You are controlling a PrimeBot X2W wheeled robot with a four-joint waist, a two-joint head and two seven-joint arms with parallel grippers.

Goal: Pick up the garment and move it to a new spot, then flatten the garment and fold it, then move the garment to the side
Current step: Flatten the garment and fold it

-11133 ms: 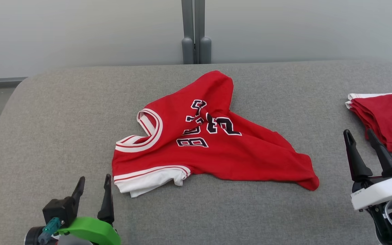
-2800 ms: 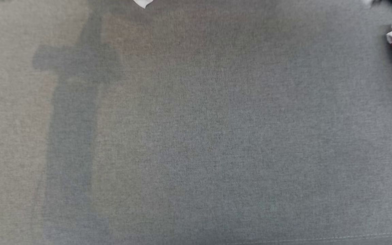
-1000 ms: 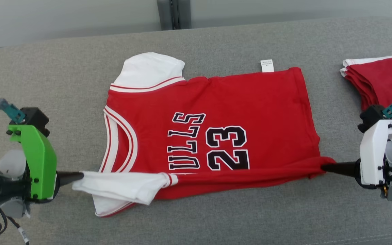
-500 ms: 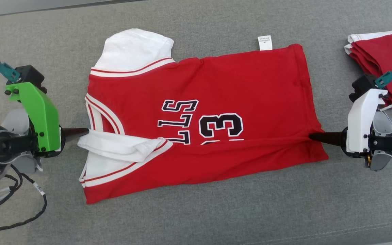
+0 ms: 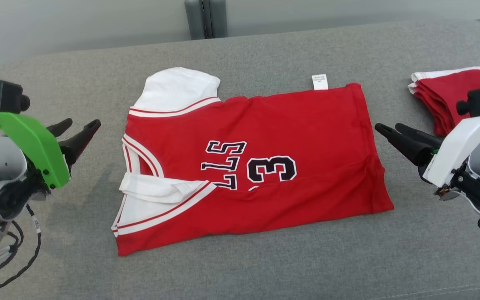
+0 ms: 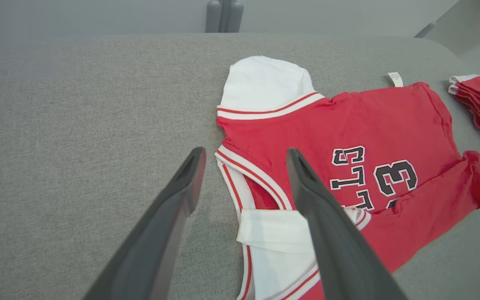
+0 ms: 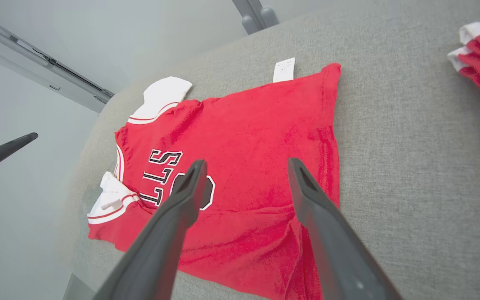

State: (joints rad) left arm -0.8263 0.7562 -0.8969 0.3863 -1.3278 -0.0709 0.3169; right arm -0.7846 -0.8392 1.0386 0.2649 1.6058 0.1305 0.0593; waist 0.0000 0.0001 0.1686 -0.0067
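Left tool point(image 5: 82, 123) spread wide and empty, near the collar end of the garment point(image 5: 290, 125) without touching it; right tool point(image 5: 388, 127) likewise wide and empty, just off the hem end. Garment flat on the grey desk point(image 5: 265, 258), neck toward the left, near long edge turned up over the lower half of the lettering, near white sleeve point(image 5: 156, 189) doubled onto the chest, far sleeve spread out. Probably one lengthwise fold in, with more folding and the move aside not yet done. Risks from here: pinching only the top layer at a regrasp and peeling the fold open; catching the loose near sleeve and dragging it out crooked; uneven pull from the two ends, skewing the turned edge; digging fingertips into the soft cover and snagging it; sliding too far right into the folded red pile point(image 5: 465, 96) beside the right tool.
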